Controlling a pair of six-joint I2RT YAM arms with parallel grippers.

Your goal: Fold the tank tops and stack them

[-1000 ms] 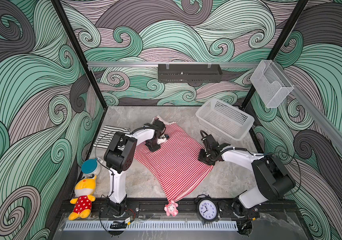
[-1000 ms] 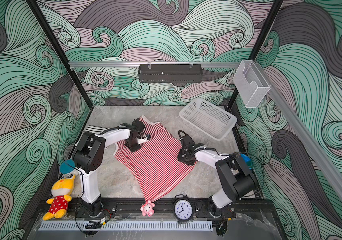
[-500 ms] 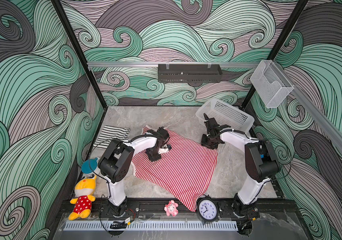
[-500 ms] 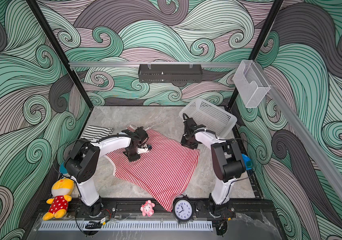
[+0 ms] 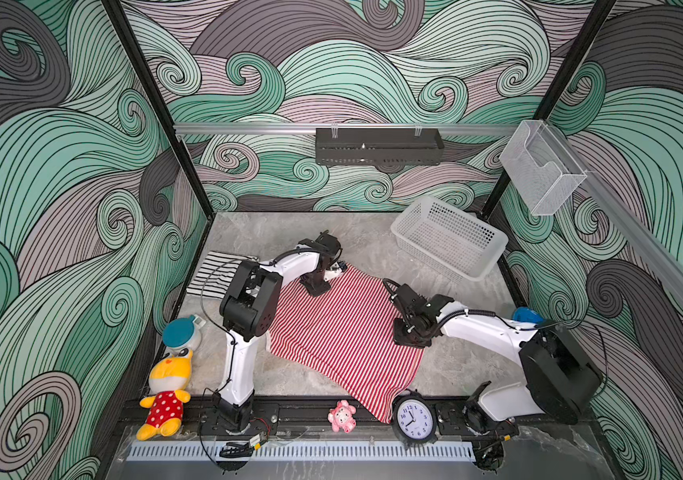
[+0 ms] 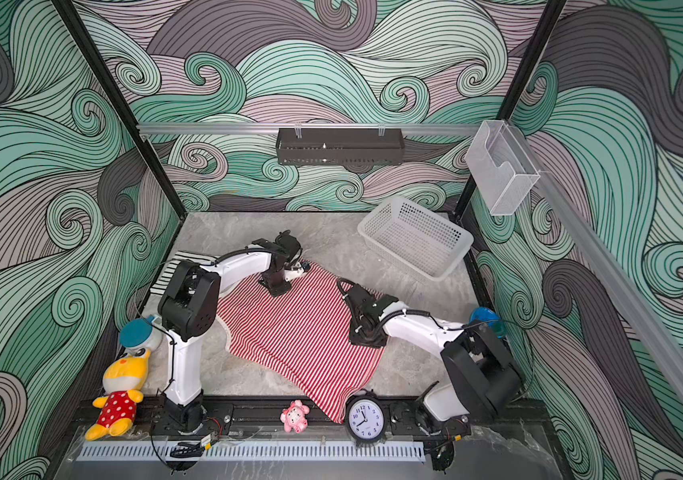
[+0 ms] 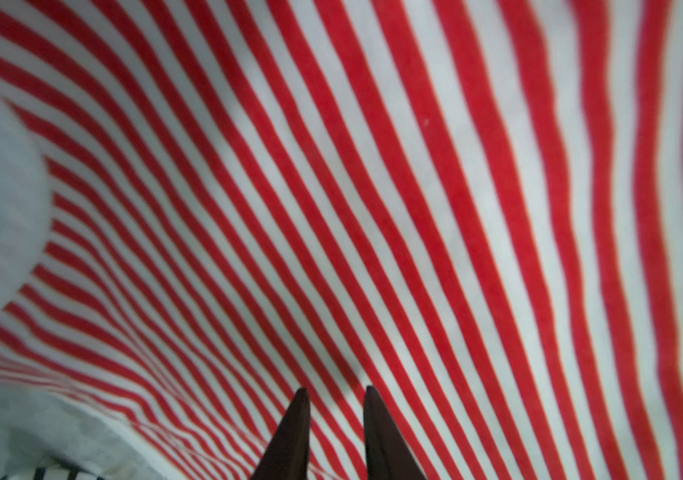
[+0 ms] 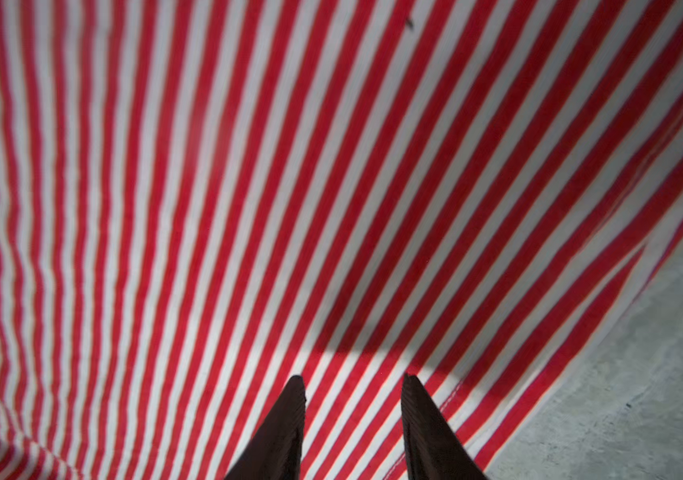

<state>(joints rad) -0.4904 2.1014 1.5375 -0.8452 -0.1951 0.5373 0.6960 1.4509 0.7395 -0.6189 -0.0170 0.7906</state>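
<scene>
The red-and-white striped tank top [image 5: 344, 332] lies spread flat on the grey table in both top views, its near corner reaching over the front rail beside the clock. My left gripper [image 5: 318, 289] points down on the top's far end; its wrist view shows the jaws slightly apart over the stripes [image 7: 373, 208], so it is open. My right gripper [image 5: 408, 338] stands on the top's right edge, jaws apart over flat fabric [image 8: 289, 187], also open. The black-and-white tank top [image 5: 208, 272] lies at the far left, partly hidden behind the left arm.
A white mesh basket [image 5: 452, 266] stands at the back right. On the front rail are a clock [image 5: 414, 419] and a pink toy [image 5: 341, 415]. A yellow plush [image 5: 165, 395] and a blue-capped toy [image 5: 181, 332] sit at the left; a blue object [image 5: 526, 316] at the right.
Half a second ago my right gripper was at the top's far right corner by the basket; now it is nearer, on the right edge. The top's right side has come inward.
</scene>
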